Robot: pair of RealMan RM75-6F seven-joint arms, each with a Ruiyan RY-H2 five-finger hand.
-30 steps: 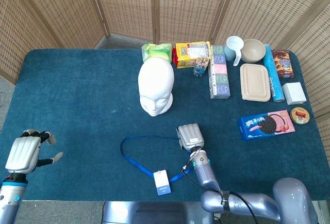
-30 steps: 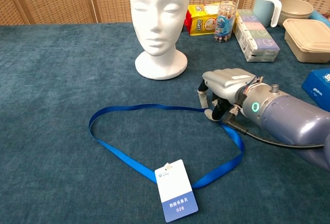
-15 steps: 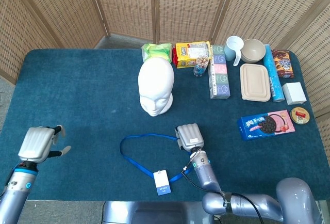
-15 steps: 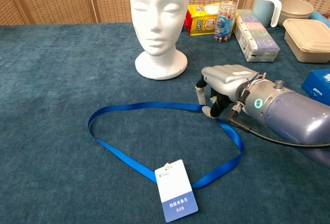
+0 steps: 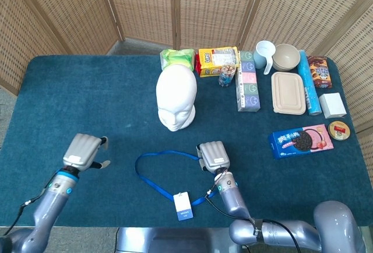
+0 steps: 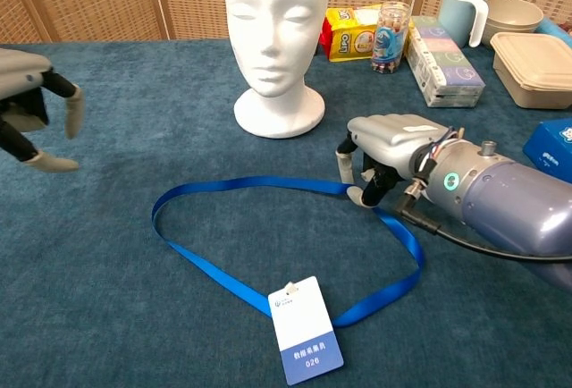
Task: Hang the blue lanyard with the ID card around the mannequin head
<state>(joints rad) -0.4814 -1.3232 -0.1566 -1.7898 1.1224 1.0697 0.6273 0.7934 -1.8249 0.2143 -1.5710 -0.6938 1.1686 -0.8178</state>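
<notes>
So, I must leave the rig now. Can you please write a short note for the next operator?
Right hand: fingers down on the blue lanyard, at the strap's right side; a firm grip cannot be confirmed.
Left hand: holds nothing, fingers apart, over the cloth left of the loop.
ID card lies flat near the front edge; mannequin head stands upright behind the loop.
Done: nothing hung.
Left: lift the loop, place it over the head.

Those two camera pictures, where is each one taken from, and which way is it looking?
Head view: high above the near table edge, looking steeply down at the whole table; both arms and hands show, left hand and right hand.
Chest view: lower, above the near table edge, looking down at a slant across the table at the mannequin head; the right hand and forearm and the left hand's fingers show.
Shared: both hands, the mannequin head, the blue lanyard and its ID card.
</notes>
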